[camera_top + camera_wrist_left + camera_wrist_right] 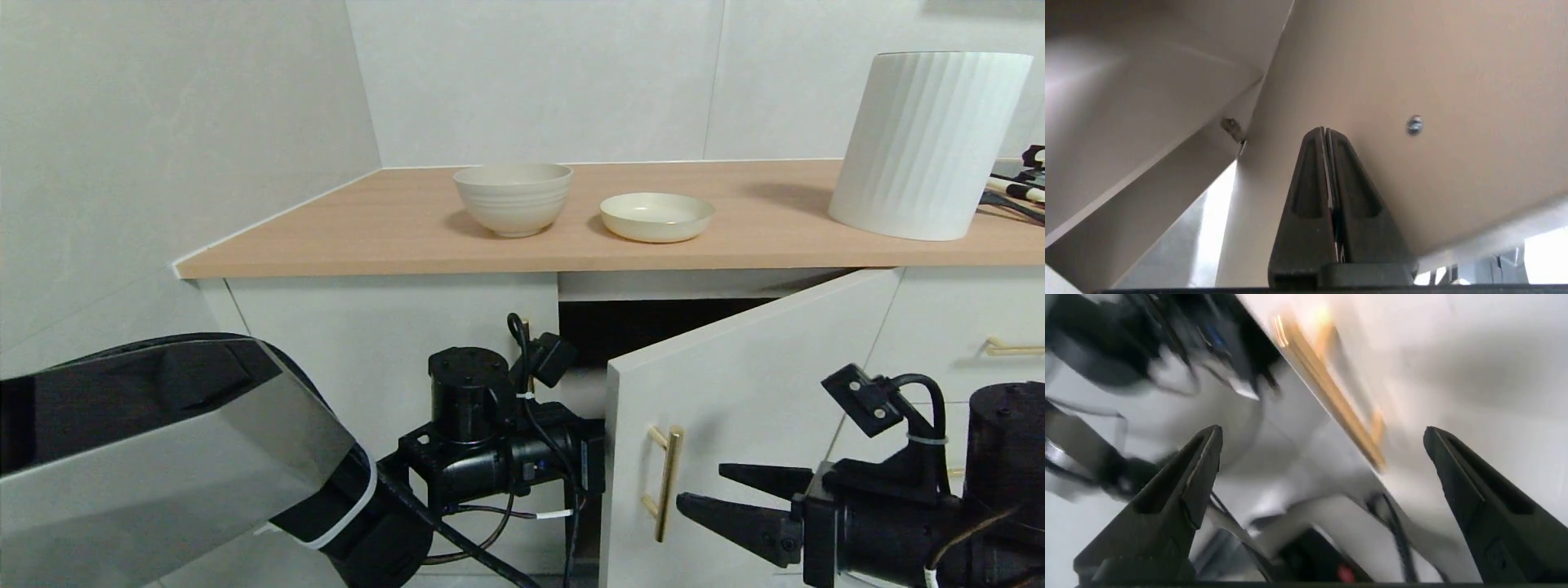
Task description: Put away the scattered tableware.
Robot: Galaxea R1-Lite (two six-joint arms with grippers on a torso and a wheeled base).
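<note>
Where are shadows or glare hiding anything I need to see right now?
Head view: the cabinet opening behind the door lies in deep shadow, so its inside cannot be told; the bowl and dish are evenly lit, with soft shadows. Right wrist view: light glares off the gold handle.

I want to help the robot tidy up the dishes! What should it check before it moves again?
1. Cupboard door open: ok, it is swung partway out.
2. Bowl easy to reach: ok, it sits upright on the counter with nothing on it.
3. Small dish free: ok, it sits beside the bowl, not touching it.
4. Right claw ready: ok, it is open and empty, near the gold handle.
5. Left claw ready: not ok, it is shut, low down by the door.
6. Room inside the cupboard: cannot tell, too dark.
</note>
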